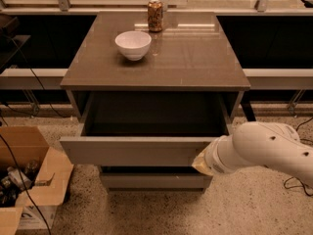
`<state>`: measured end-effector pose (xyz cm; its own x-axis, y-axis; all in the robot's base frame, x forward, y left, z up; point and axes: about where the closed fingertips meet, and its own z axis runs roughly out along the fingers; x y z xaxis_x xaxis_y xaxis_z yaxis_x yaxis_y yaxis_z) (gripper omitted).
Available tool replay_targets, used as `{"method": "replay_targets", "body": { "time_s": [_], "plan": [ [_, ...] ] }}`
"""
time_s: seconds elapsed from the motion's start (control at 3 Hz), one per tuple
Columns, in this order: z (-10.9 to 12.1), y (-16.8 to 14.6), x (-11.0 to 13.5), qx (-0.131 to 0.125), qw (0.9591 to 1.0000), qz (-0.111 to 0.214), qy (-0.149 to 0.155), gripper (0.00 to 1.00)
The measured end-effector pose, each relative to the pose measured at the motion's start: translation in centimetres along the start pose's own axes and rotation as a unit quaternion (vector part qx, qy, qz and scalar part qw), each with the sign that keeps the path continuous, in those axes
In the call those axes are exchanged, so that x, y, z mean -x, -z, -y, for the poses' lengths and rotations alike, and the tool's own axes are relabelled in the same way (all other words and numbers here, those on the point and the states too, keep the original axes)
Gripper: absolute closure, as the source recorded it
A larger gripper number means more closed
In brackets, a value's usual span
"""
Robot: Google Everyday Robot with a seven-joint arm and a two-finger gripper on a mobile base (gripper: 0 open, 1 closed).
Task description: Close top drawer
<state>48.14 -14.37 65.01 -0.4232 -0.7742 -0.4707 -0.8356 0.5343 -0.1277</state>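
The top drawer (132,151) of the grey cabinet stands partly open; its plain flat front panel faces me and its inside is in shadow. My white arm comes in from the right. My gripper (199,163) is at the right end of the drawer's front panel, low on it and up against it, mostly hidden by the wrist. A lower plain grey drawer front (151,181) shows beneath the top drawer.
A white bowl (133,44) and a drink can (155,15) stand on the cabinet top (195,58). An open cardboard box (29,180) with clutter sits on the floor at the left. Cables lie on the floor at the far right (293,180).
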Motion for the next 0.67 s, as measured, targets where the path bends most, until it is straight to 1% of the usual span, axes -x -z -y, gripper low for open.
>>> {"method": "replay_targets", "body": {
  "time_s": [0.33, 0.67],
  "plan": [
    [3.3, -1.8, 2.7, -0.019, 0.9991, 0.037, 0.001, 0.6],
    [4.6, -2.5, 3.8, -0.026, 0.9983, 0.051, 0.004, 0.37]
  ]
}}
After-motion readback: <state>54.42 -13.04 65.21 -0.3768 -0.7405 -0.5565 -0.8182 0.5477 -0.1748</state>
